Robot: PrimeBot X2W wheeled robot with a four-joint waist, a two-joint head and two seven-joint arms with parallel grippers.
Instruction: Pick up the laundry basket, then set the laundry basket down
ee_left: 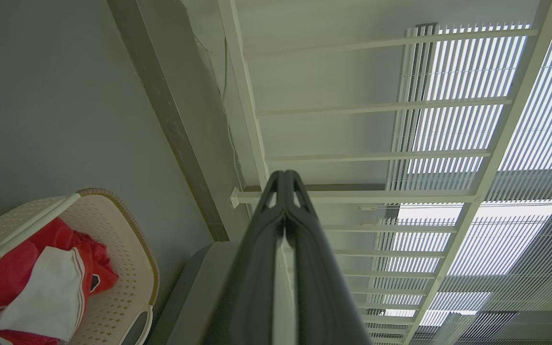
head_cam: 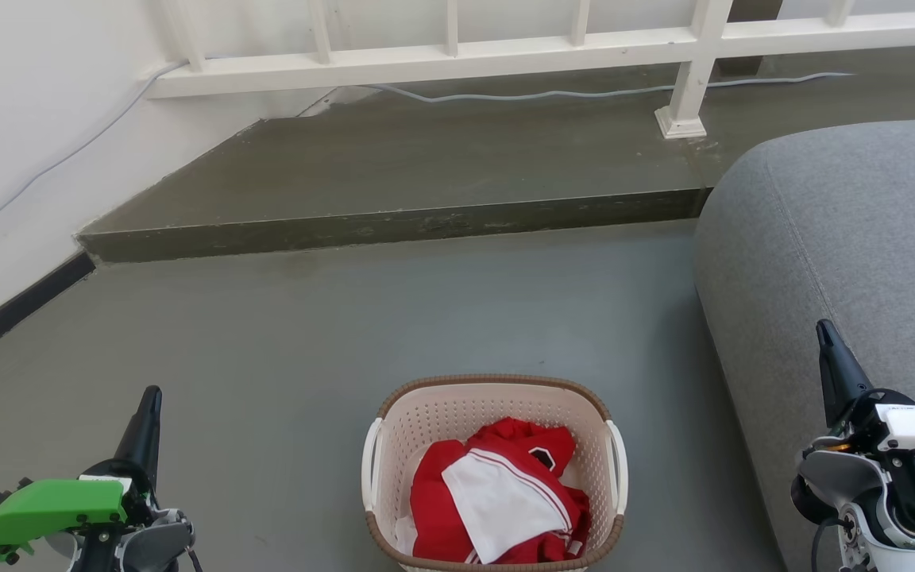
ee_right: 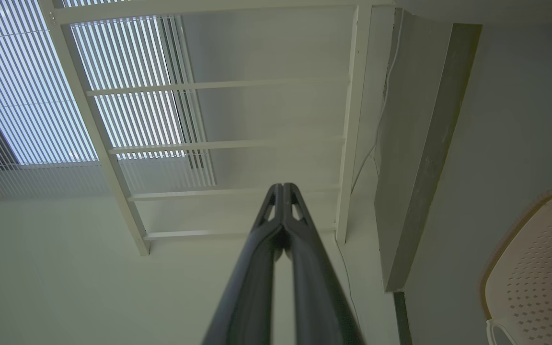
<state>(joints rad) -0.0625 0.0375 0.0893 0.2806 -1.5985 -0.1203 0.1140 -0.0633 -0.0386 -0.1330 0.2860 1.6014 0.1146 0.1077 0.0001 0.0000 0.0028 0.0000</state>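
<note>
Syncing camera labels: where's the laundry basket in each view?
Head view: laundry basket at bottom centre, lower edge cut off.
Left wrist view: laundry basket in the lower-left corner, partly cut off.
Right wrist view: laundry basket at the lower-right edge, mostly cut off.
Shared landmark: the raised grey step, seen in all three views.
</note>
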